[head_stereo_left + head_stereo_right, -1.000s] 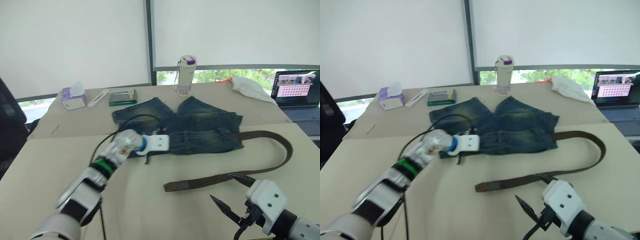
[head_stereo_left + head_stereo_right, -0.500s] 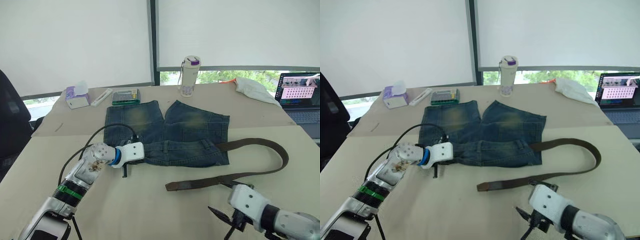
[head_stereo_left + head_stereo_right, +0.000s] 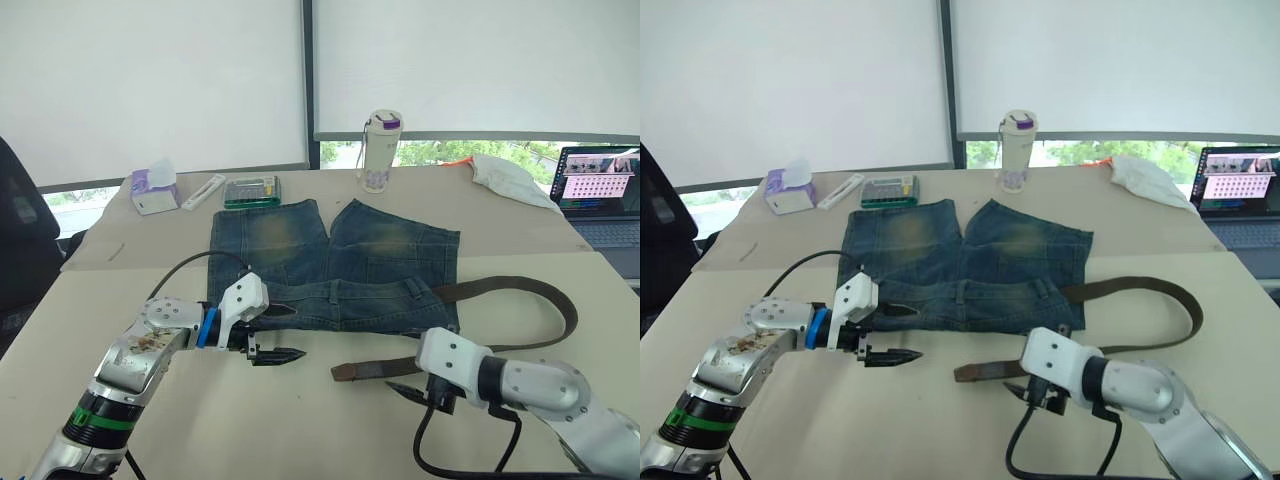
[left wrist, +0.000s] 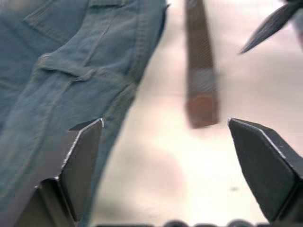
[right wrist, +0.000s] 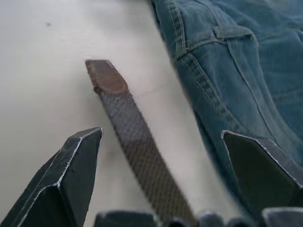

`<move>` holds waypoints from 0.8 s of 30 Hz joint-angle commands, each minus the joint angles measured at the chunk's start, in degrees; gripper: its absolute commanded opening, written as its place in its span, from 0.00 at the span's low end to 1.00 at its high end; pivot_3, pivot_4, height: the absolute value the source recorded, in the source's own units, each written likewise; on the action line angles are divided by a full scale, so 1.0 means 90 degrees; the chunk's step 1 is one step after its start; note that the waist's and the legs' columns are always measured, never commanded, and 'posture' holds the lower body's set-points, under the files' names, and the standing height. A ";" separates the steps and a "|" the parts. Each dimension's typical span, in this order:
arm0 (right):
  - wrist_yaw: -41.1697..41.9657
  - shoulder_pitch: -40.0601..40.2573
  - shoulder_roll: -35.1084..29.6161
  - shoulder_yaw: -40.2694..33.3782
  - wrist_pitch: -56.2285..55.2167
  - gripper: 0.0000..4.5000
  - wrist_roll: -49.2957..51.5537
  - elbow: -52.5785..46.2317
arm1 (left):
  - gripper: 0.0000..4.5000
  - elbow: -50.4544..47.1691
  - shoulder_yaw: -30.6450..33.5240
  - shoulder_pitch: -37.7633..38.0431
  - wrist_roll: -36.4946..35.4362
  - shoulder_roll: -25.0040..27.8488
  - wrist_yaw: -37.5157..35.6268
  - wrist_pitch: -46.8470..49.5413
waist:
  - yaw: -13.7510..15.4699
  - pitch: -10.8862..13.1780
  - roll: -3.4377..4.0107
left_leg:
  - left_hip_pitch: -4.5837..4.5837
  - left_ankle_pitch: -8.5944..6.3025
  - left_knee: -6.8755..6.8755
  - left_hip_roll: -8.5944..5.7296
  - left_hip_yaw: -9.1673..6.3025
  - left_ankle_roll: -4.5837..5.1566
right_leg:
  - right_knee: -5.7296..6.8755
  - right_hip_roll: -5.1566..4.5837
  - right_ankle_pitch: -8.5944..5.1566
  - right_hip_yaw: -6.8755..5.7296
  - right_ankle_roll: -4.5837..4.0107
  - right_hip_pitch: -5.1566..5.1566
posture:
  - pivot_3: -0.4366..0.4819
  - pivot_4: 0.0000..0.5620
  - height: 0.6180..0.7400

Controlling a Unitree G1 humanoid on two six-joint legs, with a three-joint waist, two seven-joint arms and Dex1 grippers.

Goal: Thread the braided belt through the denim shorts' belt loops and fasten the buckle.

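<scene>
Braided belt [image 3: 560, 305] looks limp and light — best pinched near its leather tip [image 5: 106, 78]; both grippers, left gripper [image 3: 275, 355] and right gripper [image 3: 405, 390], hover with jaws apart.

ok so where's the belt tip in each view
Left eye: belt tip lies below the shorts, ahead of the right gripper.
Right eye: same.
Left wrist: past the fingers.
Right wrist: past the fingers.
Shared landmark: the shorts' waistband edge.

Braided belt [image 3: 520, 291] end in front of denim shorts [image 3: 330, 262], buckle unseen.
</scene>
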 commanded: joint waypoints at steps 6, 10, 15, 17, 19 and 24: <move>0.0221 -0.0395 0.0063 0.0422 0.0294 1.00 -0.0212 -0.0006 | 0.99 -0.0827 0.0151 0.0531 -0.0473 -0.0126 0.0433 0.0102 | 0.0017 0.0000 0.0001 | -0.0004 -0.0001 -0.0002 0.0001 0.0001 -0.0001 | -0.0004 -0.0001 0.0005 0.0003 -0.0008 -0.0006 | 0.48 0.27 1.00; 0.0196 -0.0454 0.0170 0.0508 0.0424 1.00 -0.0268 -0.0080 | 0.99 -0.0945 0.0023 0.0563 -0.0467 -0.0193 0.0577 0.0048 | 0.0030 0.0000 0.0001 | -0.0004 -0.0001 -0.0002 0.0001 0.0001 -0.0003 | -0.0005 0.0000 0.0005 0.0003 -0.0009 -0.0006 | 0.48 0.27 1.00; 0.0186 -0.0501 0.0270 0.0616 0.0520 1.00 -0.0380 -0.0013 | 0.99 -0.0881 -0.0086 0.0472 -0.0426 -0.0192 0.0571 -0.0092 | 0.0029 -0.0001 0.0002 | -0.0004 -0.0001 -0.0003 0.0001 0.0002 -0.0004 | -0.0005 0.0001 0.0006 0.0003 -0.0009 -0.0008 | 0.48 0.27 1.00; 0.0176 -0.0524 0.0304 0.0658 0.0563 1.00 -0.0438 0.0049 | 0.99 -0.0858 -0.0119 0.0444 -0.0424 -0.0202 0.0588 -0.0116 | 0.0031 -0.0001 0.0002 | -0.0005 -0.0001 -0.0003 0.0002 0.0002 -0.0004 | -0.0005 0.0001 0.0006 0.0003 -0.0009 -0.0009 | 0.48 0.27 1.00; 0.0172 -0.0520 0.0316 0.0703 0.0622 0.94 -0.0480 0.0126 | 1.00 -0.0842 -0.0164 0.0433 -0.0414 -0.0207 0.0601 -0.0161 | 0.0031 -0.0001 0.0002 | -0.0005 -0.0001 -0.0004 0.0002 0.0002 -0.0005 | -0.0005 0.0001 0.0006 0.0003 -0.0010 -0.0010 | 0.48 0.27 1.00; 0.0197 -0.0478 0.0327 0.0967 0.0690 0.59 -0.0711 0.0541 | 1.00 -0.0801 -0.0209 0.0426 -0.0421 -0.0205 0.0623 -0.0193 | 0.0031 -0.0001 0.0002 | -0.0005 -0.0001 -0.0004 0.0002 0.0002 -0.0005 | -0.0005 0.0001 0.0006 0.0003 -0.0010 -0.0010 | 0.48 0.27 1.00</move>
